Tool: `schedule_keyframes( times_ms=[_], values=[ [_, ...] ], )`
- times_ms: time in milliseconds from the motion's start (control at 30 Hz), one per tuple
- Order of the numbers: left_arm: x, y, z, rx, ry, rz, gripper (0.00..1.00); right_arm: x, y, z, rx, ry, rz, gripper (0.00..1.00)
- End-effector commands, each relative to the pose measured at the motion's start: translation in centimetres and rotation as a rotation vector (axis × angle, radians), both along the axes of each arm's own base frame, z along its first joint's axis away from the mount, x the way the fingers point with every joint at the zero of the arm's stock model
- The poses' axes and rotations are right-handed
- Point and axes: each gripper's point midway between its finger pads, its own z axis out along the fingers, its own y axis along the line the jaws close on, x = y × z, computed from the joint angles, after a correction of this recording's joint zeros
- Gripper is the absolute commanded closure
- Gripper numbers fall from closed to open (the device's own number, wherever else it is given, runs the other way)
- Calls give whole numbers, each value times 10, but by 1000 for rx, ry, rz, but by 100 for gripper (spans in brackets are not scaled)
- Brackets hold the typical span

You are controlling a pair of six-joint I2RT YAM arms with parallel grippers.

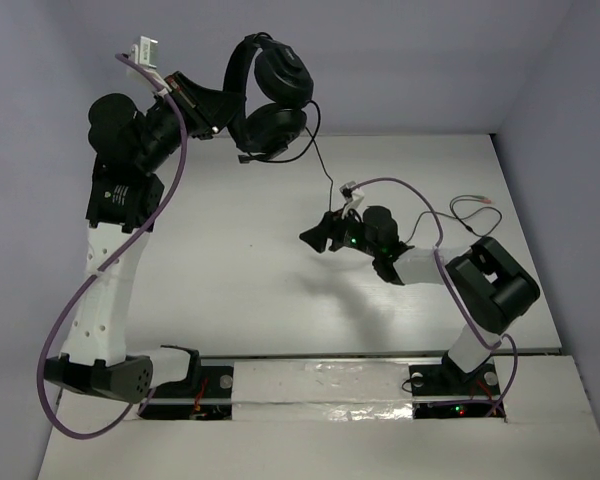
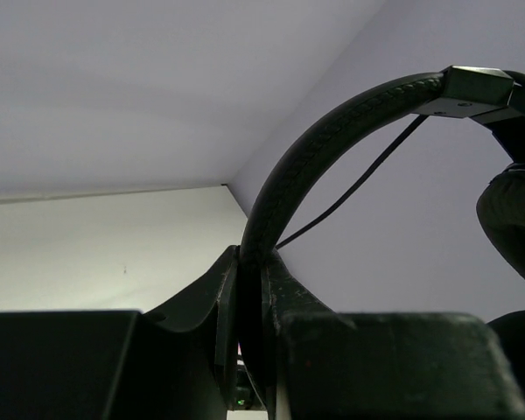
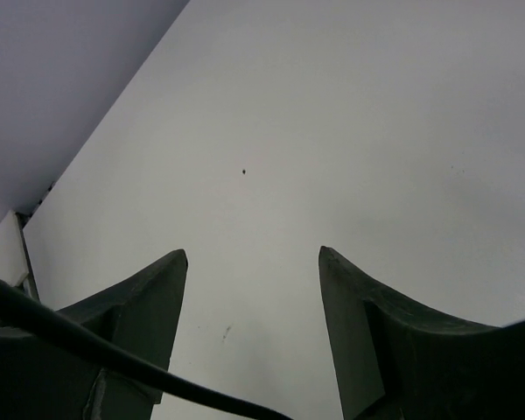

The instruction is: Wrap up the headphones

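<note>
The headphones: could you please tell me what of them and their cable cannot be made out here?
- Top view: the cable is lost behind the right arm, so its run there is hidden.
- Left wrist view: the right edge cuts off the earcups; the left end effector covers the clamped headband stretch.
- Right wrist view: a blurred dark cord crosses the corner; which cable it is cannot be told.
</note>
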Motion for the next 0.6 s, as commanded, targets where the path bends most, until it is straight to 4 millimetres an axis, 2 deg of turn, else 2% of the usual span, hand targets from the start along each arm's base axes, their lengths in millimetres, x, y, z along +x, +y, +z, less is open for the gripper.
schedule_keyframes(
  times_ms=[0,167,300,367,433,467,567],
  values=[
    [-10,16,30,-50,-97,52,100,7,-4,31,72,-86,-49,33],
    [-9,26,33,-62,-99,76,100,6,-5,22,72,-69,-53,39],
    [-6,38,40,-68,-111,110,100,6,-8,17,70,-59,-67,37],
    [-2,41,38,-73,-100,120,100,3,-7,15,75,-47,-58,41],
    [3,43,36,-82,-105,137,100,3,-8,12,73,-30,-63,56],
    [4,44,35,-87,-107,145,100,4,-9,11,76,-21,-72,70],
    [16,49,23,-99,-83,182,100,0,-8,5,72,20,-63,99]
  ],
)
